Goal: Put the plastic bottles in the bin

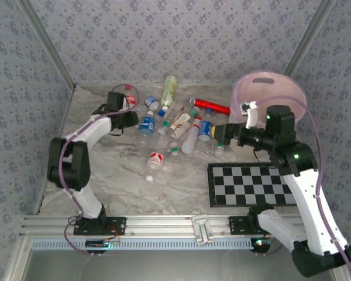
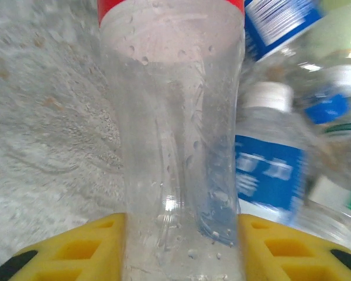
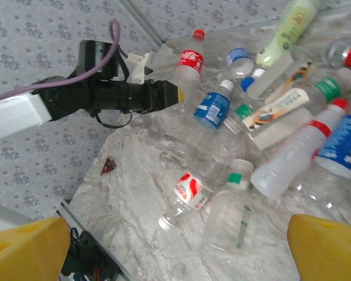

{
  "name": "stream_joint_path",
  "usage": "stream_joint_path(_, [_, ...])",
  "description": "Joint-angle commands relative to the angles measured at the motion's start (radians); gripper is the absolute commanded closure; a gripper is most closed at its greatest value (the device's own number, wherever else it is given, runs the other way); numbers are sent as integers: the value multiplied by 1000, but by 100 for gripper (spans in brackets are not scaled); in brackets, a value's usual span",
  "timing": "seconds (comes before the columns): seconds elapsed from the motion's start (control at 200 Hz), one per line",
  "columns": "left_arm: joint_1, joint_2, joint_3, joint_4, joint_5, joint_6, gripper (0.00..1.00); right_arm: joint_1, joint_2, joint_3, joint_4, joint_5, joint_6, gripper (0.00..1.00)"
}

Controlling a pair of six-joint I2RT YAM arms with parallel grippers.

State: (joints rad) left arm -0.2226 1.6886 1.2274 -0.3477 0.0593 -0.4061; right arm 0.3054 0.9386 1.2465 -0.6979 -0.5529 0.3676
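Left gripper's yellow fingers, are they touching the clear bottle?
Touching. The left wrist view shows the left gripper with both fingers flat against the clear bottle, no gap.

Walls: pale grey-blue wallpaper w/ small floral print [image 1: 164, 35] on 3 sides. Below, grey-white marble-look tabletop [image 1: 128, 187]. Near edge: silver aluminium frame rail [image 1: 164, 221]; slanted metal corner posts [image 1: 47, 42] at back. Light even, soft.

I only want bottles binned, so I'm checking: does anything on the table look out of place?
Yes: a black-and-white checkered board lies beside the pile of plastic bottles, near the bin. It is no bottle.
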Motion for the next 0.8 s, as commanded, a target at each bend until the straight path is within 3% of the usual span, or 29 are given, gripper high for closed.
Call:
stream_joint_path(0.0, [-53,-172,-21,-29,30,23,62,131,92,102,92,128,31,3])
stream_joint_path(0.105, [-150,-331,-91,-5,94,27,61,213,192,172,122,205,41,13])
stream_joint_path(0.225, [-282,-464,-167,77,189,25,60,219,293,243,77,157,31,16])
stream_joint_path(0.475, [-505,-568,-277,253,196,-63,61,195,379,243,92,125,67,29])
stream_joint_path(0.55, [-541,-580,-274,253,158,-58,60,193,394,233,158,100,73,28])
stream_joint_path(0.645, [-567,-576,-266,260,145,-66,60,192,403,213,244,63,107,18])
stream_joint_path(0.795, [-614,-586,-254,234,100,-65,60,155,428,251,170,179,118,10])
